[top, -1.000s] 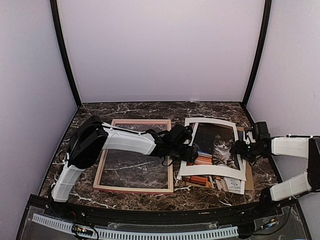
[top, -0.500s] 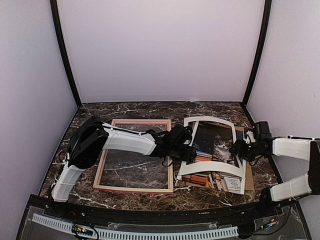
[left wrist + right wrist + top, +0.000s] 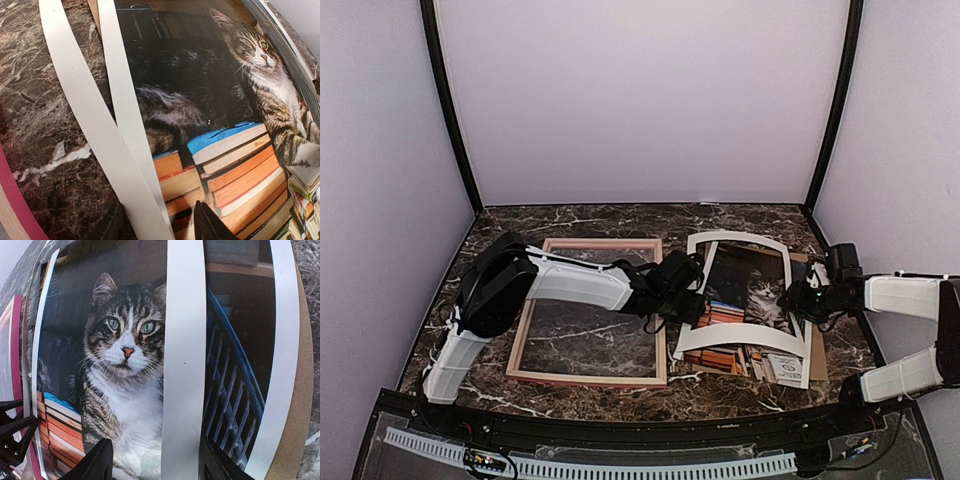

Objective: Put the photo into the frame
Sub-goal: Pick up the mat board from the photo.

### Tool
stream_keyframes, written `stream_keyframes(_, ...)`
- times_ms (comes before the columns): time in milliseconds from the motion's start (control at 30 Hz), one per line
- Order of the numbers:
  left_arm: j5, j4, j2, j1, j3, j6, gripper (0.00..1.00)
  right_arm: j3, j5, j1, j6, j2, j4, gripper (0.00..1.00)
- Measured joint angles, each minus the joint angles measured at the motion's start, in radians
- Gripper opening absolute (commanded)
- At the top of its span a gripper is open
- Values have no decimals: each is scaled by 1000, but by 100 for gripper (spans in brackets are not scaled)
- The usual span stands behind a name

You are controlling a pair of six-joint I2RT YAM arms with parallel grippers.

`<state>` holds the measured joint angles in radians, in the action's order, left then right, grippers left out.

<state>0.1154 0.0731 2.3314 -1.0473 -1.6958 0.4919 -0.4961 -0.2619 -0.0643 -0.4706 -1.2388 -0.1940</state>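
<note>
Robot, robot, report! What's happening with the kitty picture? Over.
Both grippers, left and right, are at the sides of the bowed white mat border over the cat-and-books paper print. Pink wooden frame lies alongside. Brown cardboard underneath.

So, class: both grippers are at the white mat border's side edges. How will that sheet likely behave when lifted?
Probably floppy: the white mat border already bows upward between the left gripper and right gripper, with its ends arching off the cat photo underneath. It looks thin and light, so it may sag or crease.

- No words, numbers, brand names or signs can be read in any view.
- A small white card [image 3: 785, 366] at the lower right of the overhead view carries dark print, too small and blurred to make out.
</note>
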Motion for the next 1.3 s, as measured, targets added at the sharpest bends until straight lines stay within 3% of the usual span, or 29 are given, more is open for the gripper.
stream_keyframes(400, 26, 58, 0, 0, -21, -28, 34, -21, 0, 0, 5, 36, -49, 65)
stream_keyframes(900, 92, 138, -2, 0, -47, -80, 30, -150, 5, 0, 12, 164, -169, 83)
stream_keyframes(1300, 117, 176, -10, 13, -79, -118, 24, -169, 29, 0, 17, 179, -235, 86)
